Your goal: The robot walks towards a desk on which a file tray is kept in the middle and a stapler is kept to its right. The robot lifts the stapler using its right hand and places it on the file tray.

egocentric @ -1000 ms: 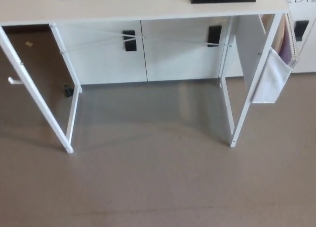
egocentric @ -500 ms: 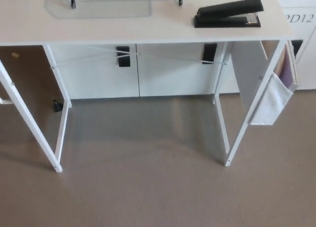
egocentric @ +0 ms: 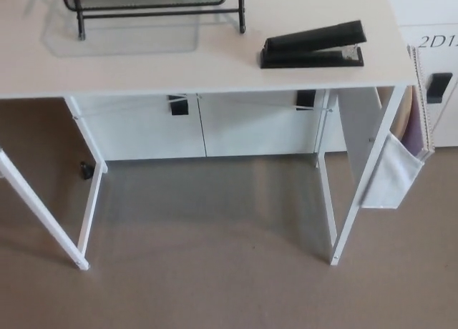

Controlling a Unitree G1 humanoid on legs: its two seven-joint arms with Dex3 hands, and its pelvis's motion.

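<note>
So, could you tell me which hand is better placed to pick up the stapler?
Probably the right: the stapler lies on the right part of the desk, to the right of the file tray. Neither hand shows in view.

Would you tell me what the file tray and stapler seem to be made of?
File tray: likely black metal wire, judging by its thin rods and see-through mesh. Stapler: matte black casing, plastic or painted metal, with a shiny bare-metal front.
</note>
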